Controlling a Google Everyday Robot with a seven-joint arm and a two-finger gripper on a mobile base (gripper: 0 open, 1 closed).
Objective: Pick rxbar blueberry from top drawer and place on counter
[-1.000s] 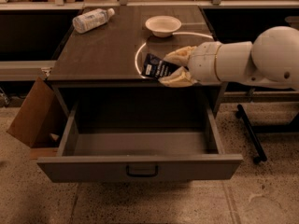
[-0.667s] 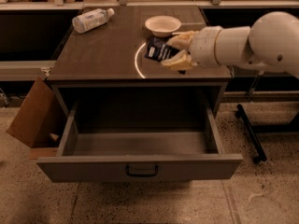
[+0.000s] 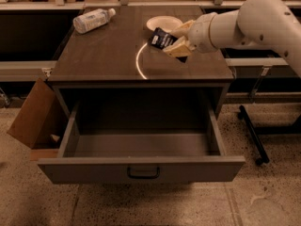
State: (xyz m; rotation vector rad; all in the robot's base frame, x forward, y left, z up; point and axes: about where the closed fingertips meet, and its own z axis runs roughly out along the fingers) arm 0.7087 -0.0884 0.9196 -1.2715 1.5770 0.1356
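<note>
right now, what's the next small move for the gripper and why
Probably open a little more to release. The gripper is opening around the rxbar blueberry, which is tilted above the counter just in front of the bowl. The bar is already out of the open top drawer, so it only needs setting down.

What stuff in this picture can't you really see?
Camera view: white print on the flat dark blue-black wrapper bar, between the tool's fingers over the dark brown counter, is too small to read.
Round white bowl: near rim hidden behind the bar and tool.
White robot arm: cut off by the right edge.
Brown cardboard box: partly hidden behind the open grey-brown drawer.
</note>
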